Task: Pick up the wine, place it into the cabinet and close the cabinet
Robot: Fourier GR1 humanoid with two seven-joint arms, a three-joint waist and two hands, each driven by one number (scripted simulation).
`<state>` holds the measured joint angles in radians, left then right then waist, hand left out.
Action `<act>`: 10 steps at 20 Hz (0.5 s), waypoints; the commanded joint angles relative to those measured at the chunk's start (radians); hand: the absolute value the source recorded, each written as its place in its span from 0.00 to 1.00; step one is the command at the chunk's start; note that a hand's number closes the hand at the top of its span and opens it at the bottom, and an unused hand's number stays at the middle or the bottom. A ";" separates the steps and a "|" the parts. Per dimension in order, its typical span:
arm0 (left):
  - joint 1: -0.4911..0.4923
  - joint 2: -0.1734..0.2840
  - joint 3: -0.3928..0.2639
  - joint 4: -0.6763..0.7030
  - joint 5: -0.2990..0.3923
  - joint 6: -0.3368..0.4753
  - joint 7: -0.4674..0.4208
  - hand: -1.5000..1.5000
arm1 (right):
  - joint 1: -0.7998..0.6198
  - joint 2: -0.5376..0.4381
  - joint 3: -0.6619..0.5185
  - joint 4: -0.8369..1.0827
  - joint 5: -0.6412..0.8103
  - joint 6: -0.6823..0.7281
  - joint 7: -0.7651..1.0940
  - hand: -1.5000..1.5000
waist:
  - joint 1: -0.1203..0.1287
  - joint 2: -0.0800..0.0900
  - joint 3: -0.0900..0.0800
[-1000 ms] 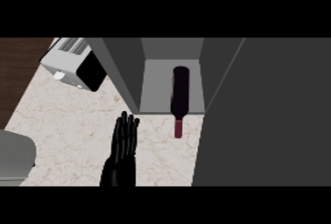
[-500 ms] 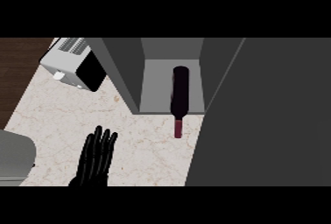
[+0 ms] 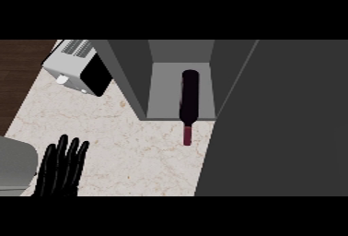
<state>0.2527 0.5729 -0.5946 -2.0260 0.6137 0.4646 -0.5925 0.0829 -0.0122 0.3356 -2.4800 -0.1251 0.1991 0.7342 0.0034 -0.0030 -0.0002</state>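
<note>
A pale, cream marble-patterned counter top [image 3: 129, 152] with faint brown veins fills the lower middle of the view. At the upper left stands a silver boxy toaster with a black side panel [image 3: 78, 67]. Beyond the counter's left edge lies a strip of dark brown wooden floor [image 3: 19, 78]. A grey rounded object, perhaps a sink [image 3: 14, 166], shows at the lower left.

I am seeing no readable text, label, brand, number or sign on anything in my head view.
</note>
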 commanded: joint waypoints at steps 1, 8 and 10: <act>-0.007 0.010 0.091 0.040 0.049 -0.063 -0.016 0.00 | 0.089 0.012 0.101 -0.115 -0.110 -0.032 0.041 1.00 | -0.008 0.000 0.000; 0.155 0.122 0.275 -0.067 0.171 -0.173 -0.019 0.00 | 0.079 -0.011 0.324 -0.140 0.012 0.034 0.040 1.00 | 0.003 -0.004 -0.001; 0.118 0.146 0.324 -0.089 0.201 -0.173 0.045 0.00 | 0.018 0.012 0.394 -0.118 0.043 -0.013 0.060 1.00 | 0.001 -0.003 -0.001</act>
<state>0.3498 0.6753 -0.3619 -2.0926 0.7562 0.3453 -0.5751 0.1084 0.0002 0.6064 -2.4812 -0.1069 0.2048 0.7575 0.0048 -0.0060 -0.0008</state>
